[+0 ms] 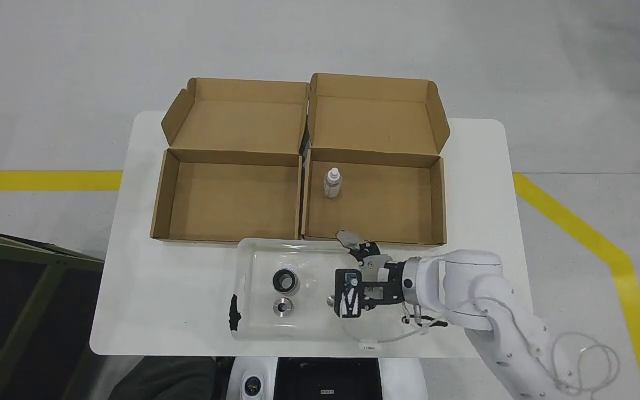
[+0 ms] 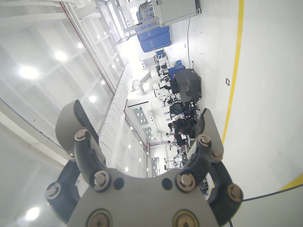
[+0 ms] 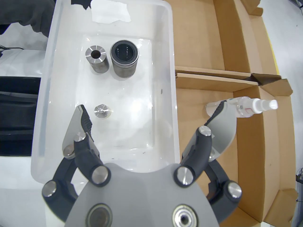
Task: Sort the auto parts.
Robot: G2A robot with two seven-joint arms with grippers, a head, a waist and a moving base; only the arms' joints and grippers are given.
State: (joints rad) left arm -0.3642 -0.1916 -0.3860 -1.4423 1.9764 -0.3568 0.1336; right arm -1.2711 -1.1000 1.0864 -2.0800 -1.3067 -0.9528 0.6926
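We see the spray bottle (image 1: 333, 183) boxed, three metal parts (image 3: 124, 58) left in the tub (image 3: 171, 48). Our right gripper (image 3: 151, 109) hangs wide open, empty.

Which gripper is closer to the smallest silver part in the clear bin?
Right. The right gripper hangs open beside the smallest part; the left gripper faces the room.

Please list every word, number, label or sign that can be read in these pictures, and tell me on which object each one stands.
No text can be read with certainty.
Spray bottle: a label with red marks, too small to read.
White sticker on the clear bin: blank.
Blue cabinet in the room behind: a white mark, too blurred to read.
Cardboard boxes: no print visible.
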